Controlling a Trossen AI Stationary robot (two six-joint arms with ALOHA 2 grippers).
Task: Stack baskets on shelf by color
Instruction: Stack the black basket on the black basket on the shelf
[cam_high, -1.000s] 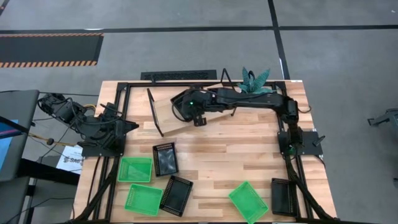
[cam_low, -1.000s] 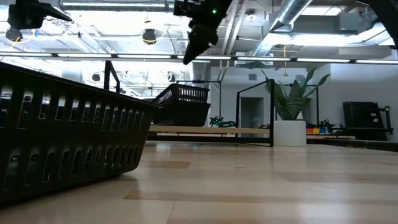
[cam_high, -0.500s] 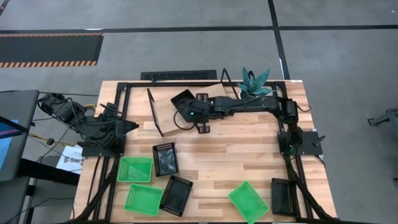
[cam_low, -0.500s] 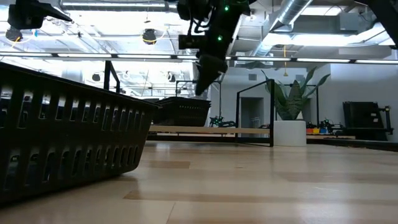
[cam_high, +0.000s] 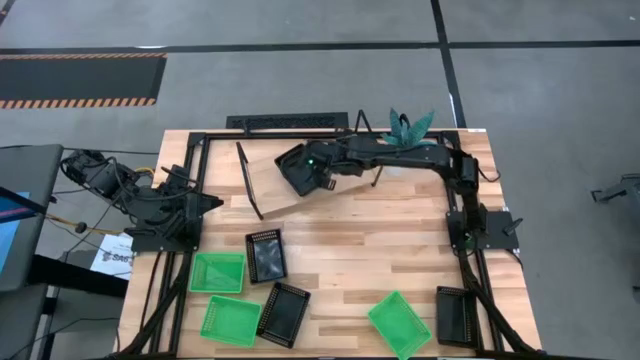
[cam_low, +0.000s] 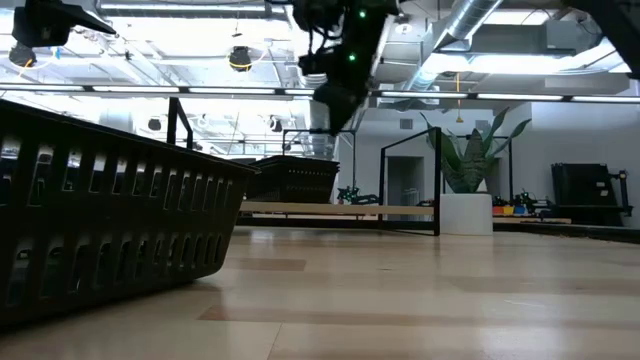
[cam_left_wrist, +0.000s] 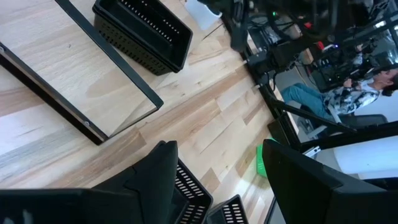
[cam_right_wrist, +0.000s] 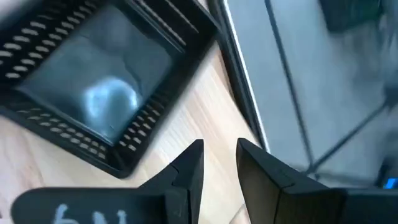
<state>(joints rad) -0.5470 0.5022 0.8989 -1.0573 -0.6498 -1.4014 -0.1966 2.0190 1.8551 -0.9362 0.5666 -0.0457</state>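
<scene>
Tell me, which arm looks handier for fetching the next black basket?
Probably the left. Its gripper waits at the table's left edge, close to a loose black basket. The right gripper is empty above the shelf, beside the black basket already there.

Even, bright light falls from above on the worktop (cam_high: 390, 240), leaving only short, soft shadows under the arms. At table height the ceiling lamps (cam_low: 300, 40) glare white at twelve o'clock, turning the near black basket (cam_low: 100, 210) at nine o'clock into a dark, slightly soft silhouette, and the boards shine. The right wrist picture is smeared, with a pale glare patch in a black basket (cam_right_wrist: 99, 93). The left wrist picture bends at its edges.
</scene>
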